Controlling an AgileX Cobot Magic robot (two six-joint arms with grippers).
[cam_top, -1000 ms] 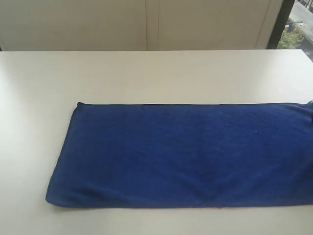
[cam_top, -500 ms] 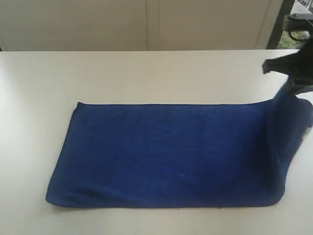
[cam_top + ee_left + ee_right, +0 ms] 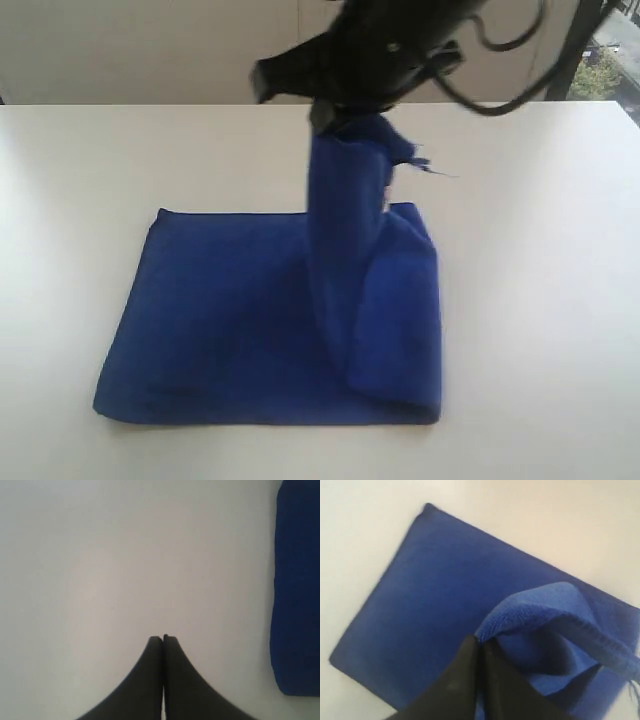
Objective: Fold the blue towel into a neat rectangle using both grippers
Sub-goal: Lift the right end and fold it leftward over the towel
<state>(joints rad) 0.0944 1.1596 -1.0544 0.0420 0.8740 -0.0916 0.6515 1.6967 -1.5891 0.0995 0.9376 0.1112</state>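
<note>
Two pincers on my feeds | right pincer (image 3: 479, 641): clamped on one end of the blue towel (image 3: 230, 320), that end held up over the cloth's 1 o'clock part | left pincer (image 3: 163, 639): closed, empty, over bare surface (image 3: 530, 300) beside the towel's edge | towel's remainder: flat, toward 6 o'clock of the surface

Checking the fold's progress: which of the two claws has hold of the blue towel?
The right claw: shut on a lifted end of the blue towel. The left claw is shut on nothing, above bare table.
</note>
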